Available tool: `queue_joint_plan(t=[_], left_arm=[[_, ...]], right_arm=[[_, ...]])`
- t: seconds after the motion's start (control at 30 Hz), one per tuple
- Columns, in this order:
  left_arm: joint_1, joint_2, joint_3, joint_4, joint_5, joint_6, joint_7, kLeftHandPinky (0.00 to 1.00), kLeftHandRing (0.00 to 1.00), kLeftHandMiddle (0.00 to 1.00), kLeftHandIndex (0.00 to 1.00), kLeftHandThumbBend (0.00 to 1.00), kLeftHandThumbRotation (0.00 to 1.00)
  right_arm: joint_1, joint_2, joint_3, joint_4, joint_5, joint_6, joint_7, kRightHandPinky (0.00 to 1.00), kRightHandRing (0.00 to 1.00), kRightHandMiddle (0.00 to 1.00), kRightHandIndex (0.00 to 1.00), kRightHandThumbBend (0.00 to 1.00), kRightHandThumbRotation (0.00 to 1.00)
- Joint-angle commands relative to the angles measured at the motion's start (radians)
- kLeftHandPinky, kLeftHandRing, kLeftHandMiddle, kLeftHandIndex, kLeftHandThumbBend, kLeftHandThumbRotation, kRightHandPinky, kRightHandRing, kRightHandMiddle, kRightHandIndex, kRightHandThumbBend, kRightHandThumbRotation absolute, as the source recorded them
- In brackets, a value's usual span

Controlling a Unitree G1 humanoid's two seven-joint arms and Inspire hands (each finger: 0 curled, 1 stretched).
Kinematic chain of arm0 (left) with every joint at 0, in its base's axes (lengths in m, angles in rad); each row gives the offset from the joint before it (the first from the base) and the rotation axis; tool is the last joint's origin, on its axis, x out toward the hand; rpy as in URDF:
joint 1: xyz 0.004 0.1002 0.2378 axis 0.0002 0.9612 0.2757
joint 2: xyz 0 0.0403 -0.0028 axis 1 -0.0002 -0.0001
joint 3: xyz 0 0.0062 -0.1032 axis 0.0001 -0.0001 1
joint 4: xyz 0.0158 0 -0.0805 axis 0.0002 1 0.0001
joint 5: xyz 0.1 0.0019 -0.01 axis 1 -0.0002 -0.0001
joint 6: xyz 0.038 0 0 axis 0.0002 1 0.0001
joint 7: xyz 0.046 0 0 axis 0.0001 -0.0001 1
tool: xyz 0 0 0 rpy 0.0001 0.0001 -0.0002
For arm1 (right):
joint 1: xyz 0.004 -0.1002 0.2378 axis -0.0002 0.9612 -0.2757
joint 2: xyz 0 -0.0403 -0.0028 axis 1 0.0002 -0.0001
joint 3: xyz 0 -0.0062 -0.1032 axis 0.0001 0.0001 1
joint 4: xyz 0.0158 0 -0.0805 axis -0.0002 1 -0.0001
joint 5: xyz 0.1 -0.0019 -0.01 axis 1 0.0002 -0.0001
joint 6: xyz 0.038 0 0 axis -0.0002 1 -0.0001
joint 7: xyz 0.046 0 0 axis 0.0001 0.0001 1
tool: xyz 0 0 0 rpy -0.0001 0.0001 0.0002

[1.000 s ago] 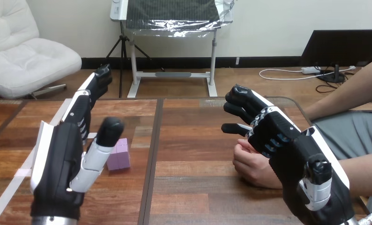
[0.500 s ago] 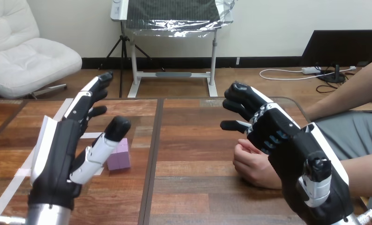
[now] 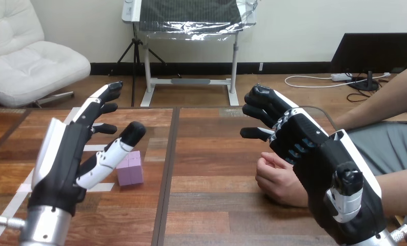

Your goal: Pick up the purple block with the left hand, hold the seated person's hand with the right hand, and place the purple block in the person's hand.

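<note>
Left hand (image 3: 63, 154) splayed near purple block (image 3: 131, 169) on wooden table (image 3: 211, 154); right hand (image 3: 319, 154) slack above person's hand (image 3: 274, 178)

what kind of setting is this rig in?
Probably a lab-style tabletop station for robot-to-person handover tests. Cues: a wooden table marked out with white tape, a purple block laid out near the left hand, and the person's hand waiting on the table.

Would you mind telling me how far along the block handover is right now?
Nothing looks finished yet. The purple block lies on the table, ungrasped, with the left hand open beside it. The right hand is open over the person's hand, with no fingers curled round it. Left to do: grasp the block, hold the person's hand, place the block in it.
</note>
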Motion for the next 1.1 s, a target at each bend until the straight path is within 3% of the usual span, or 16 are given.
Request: queue_joint_plan(t=[0.0,0.5,0.9,1.07], left_arm=[[-0.113,0.049,0.012,0.073,0.018,0.012,-0.008,0.71,0.87,0.9,0.9,0.67,0.81],[-0.231,0.111,-0.016,0.224,0.123,0.059,0.011,0.71,0.86,0.89,0.9,0.65,0.79],[-0.319,0.135,-0.047,0.358,0.187,0.069,0.03,0.7,0.85,0.89,0.88,0.65,0.77],[-0.35,0.138,-0.057,0.41,0.197,0.065,0.038,0.75,0.86,0.89,0.88,0.64,0.75]], right_arm=[[-0.06,0.003,-0.02,0.008,0.004,-0.009,0.0,0.8,0.91,0.91,0.9,1.0,1.0],[-0.068,0.004,-0.029,0.022,0.017,-0.018,0.018,0.79,0.91,0.91,0.89,1.0,1.0],[-0.067,0.005,-0.037,0.015,0.014,-0.015,0.016,0.78,0.9,0.9,0.89,1.0,1.0],[-0.066,0.004,-0.04,0.016,0.016,-0.016,0.017,0.78,0.9,0.9,0.89,1.0,1.0]])
